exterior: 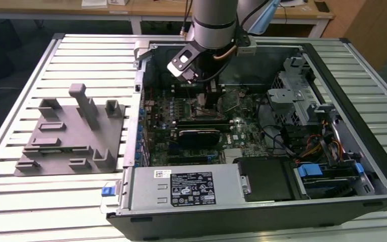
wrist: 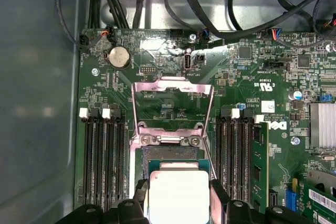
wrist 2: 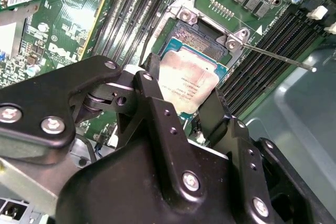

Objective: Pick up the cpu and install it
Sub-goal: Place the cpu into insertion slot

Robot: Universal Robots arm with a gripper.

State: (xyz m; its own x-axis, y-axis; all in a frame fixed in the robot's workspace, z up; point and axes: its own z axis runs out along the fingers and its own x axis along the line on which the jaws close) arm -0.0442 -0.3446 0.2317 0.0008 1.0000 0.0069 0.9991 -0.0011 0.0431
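The cpu (wrist 2: 189, 80) (wrist: 178, 192) is a flat square chip with a silver-grey top and a blue-green rim. My gripper (wrist 2: 184, 92) (wrist: 178, 199) is shut on it, one black finger (wrist 2: 151, 74) on each of two opposite edges. The chip is just over the open socket (wrist 2: 206, 38) (wrist: 170, 153), covering part of it; the dark pin field still shows beyond the chip. I cannot tell whether chip and socket touch. The socket's metal load plate (wrist: 172, 103) stands flipped open. In the exterior view the gripper (exterior: 212, 96) reaches down into the open computer case (exterior: 355, 166).
Memory slots (wrist: 102, 156) (wrist: 233, 150) flank the socket. The thin latch lever (wrist 2: 278, 59) sticks out beside it. A black card (exterior: 197, 136), a power supply (exterior: 180, 189) and drive cages (exterior: 301, 96) crowd the case. A grey fixture (exterior: 72, 131) stands on the slatted table at the exterior view's left.
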